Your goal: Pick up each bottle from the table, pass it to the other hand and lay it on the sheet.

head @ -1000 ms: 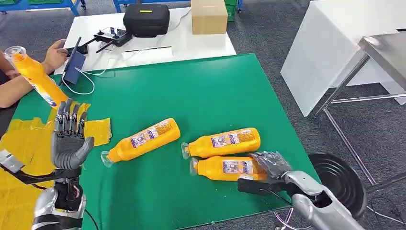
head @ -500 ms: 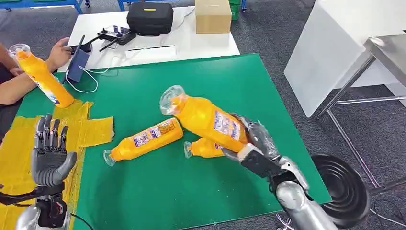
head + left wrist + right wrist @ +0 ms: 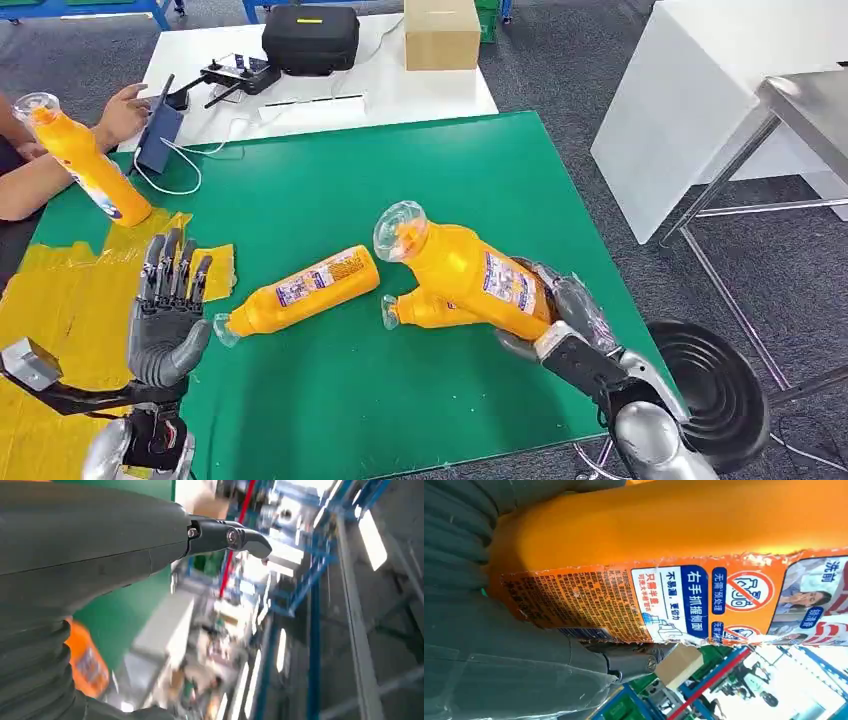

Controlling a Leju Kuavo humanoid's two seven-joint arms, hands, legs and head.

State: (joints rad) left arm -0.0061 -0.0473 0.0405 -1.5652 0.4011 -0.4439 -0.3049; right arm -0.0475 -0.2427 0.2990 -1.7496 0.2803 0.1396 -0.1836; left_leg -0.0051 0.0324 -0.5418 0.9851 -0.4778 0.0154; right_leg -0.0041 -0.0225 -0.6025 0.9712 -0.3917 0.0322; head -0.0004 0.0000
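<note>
My right hand [image 3: 565, 325] grips an orange bottle [image 3: 465, 270] by its base, lifted off the green table [image 3: 420, 170], its clear cap pointing up and left. The label of this bottle [image 3: 704, 595] lies against my right hand [image 3: 514, 655] in the right wrist view. Two more orange bottles lie on the table: one [image 3: 300, 290] at the middle, another [image 3: 430, 312] partly hidden under the lifted one. My left hand [image 3: 168, 310] stands raised, fingers spread, holding nothing, at the edge of the yellow sheet [image 3: 60, 300]. My left hand [image 3: 100, 545] looks the same in the left wrist view.
In front of a person at the far left, another orange bottle [image 3: 80, 165] stands upright on the sheet's far corner. A tablet [image 3: 158, 135] with a white cable stands near them. A white table [image 3: 320, 80] behind carries a black case, a controller and a cardboard box. A black stool [image 3: 715, 385] stands at right.
My right hand gripped the nearest bottle and lifted it off the table; it now holds it slightly further right. My left hand dipped left, then came back toward the table.
</note>
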